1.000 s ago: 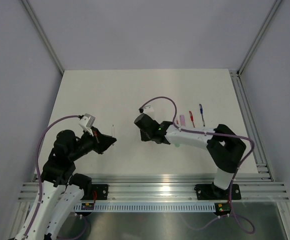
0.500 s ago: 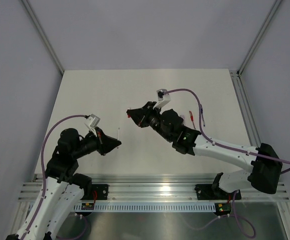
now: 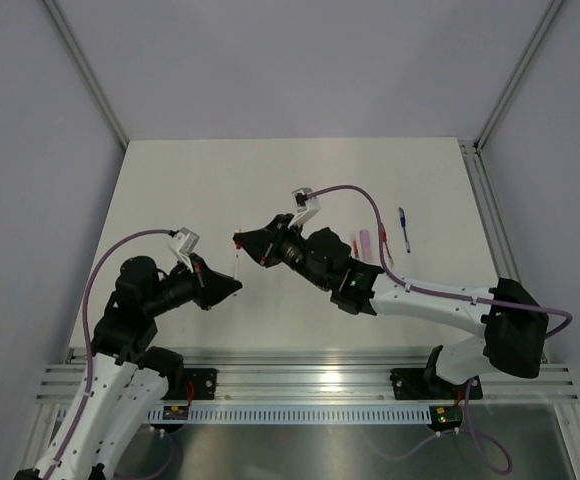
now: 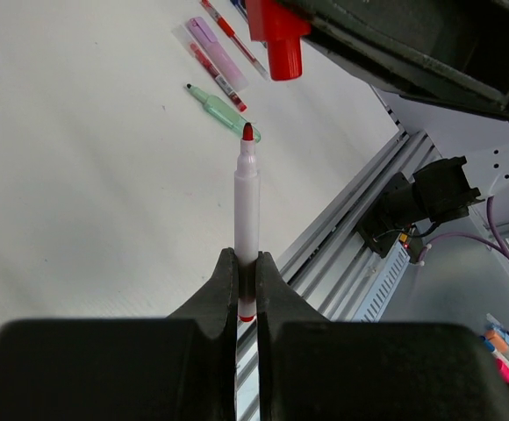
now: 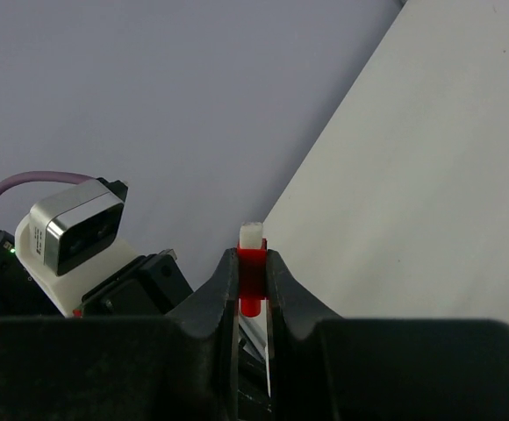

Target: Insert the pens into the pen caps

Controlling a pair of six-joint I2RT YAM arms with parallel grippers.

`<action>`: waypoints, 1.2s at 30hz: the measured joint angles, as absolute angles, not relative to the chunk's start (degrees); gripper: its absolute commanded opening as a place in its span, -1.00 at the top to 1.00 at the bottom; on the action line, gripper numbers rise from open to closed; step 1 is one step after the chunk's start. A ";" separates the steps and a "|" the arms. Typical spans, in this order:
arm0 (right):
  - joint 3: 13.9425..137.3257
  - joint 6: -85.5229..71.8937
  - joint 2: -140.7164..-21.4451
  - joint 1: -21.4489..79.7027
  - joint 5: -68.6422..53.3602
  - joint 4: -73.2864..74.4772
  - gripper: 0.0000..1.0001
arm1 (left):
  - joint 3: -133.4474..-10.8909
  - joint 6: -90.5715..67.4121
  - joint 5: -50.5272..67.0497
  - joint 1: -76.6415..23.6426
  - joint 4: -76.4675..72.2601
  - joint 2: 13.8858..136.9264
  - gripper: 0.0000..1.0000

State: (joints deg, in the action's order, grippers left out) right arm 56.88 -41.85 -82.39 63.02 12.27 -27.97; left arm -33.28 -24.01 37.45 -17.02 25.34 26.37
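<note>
Spare pens lie in a row on the worktop (image 3: 190,190), right side: blue pen (image 3: 403,228) outermost, pink pen (image 3: 365,240) further in. The right arm's (image 3: 420,295) purple cable (image 3: 370,210) drapes across that row in the top cam. Left wrist cam also shows a thin red pen (image 4: 232,39) and a pale green pen (image 4: 224,112) near the pink one, well beyond the held pen.

Vs 0.5 s ago: right arm has swung its wrist left and toward the left arm (image 3: 160,290), so the gap btw the two is smaller. Left arm approx. where it was.

Red pen (image 4: 247,202) has a white barrel and red nib. It's clamped near its tail in the left jaws, up off the worktop, nib pointing away from them. Red cap (image 4: 276,39) is pinched in the right jaws, near the nib but not touching, sitting a bit right of it in the left wrist cam. Right wrist cam shows a white bit past the cap; can't tell what.
</note>
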 measured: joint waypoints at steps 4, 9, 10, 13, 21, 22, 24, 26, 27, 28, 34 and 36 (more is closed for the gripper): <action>56.88 -41.95 -83.20 63.31 12.27 -28.25 1.00 | -33.28 -24.01 37.56 -15.97 25.21 26.35 1.00; 56.88 -42.04 -83.96 63.33 12.29 -28.29 1.00 | -33.26 -24.03 37.82 -15.38 25.08 26.20 1.00; 56.88 -42.06 -84.09 63.33 12.29 -28.32 1.00 | -33.26 -24.03 37.89 -15.31 25.02 26.17 1.00; 56.88 -42.06 -84.49 63.33 12.29 -28.27 1.00 | -33.23 -24.03 38.15 -15.27 24.80 25.93 1.00; 57.60 -42.09 -85.38 63.33 12.27 -28.29 1.00 | -33.17 -24.03 38.68 -15.27 24.23 25.87 1.00; 57.63 -42.09 -85.43 63.33 12.27 -28.32 1.00 | -33.17 -24.03 38.70 -15.27 24.25 25.87 1.00; 57.63 -42.11 -85.43 63.33 12.27 -28.34 1.00 | -33.17 -24.03 38.68 -15.27 24.27 25.85 1.00; 57.63 -42.22 -85.43 63.35 12.27 -28.36 1.00 | -33.17 -24.03 38.65 -15.27 24.29 25.58 1.00; 57.63 -42.28 -85.43 63.35 12.27 -28.40 1.00 | -33.17 -24.03 38.65 -15.27 24.27 25.41 1.00; 57.63 -42.30 -85.43 63.37 12.29 -28.42 1.00 | -33.17 -24.03 38.63 -15.27 24.23 25.23 1.00; 57.60 -42.33 -85.41 63.75 12.29 -28.49 1.00 | -33.17 -24.03 38.65 -15.11 24.27 25.23 1.00; 57.60 -42.30 -85.41 63.79 12.32 -28.49 1.00 | -33.17 -24.05 38.68 -15.09 24.27 25.23 1.00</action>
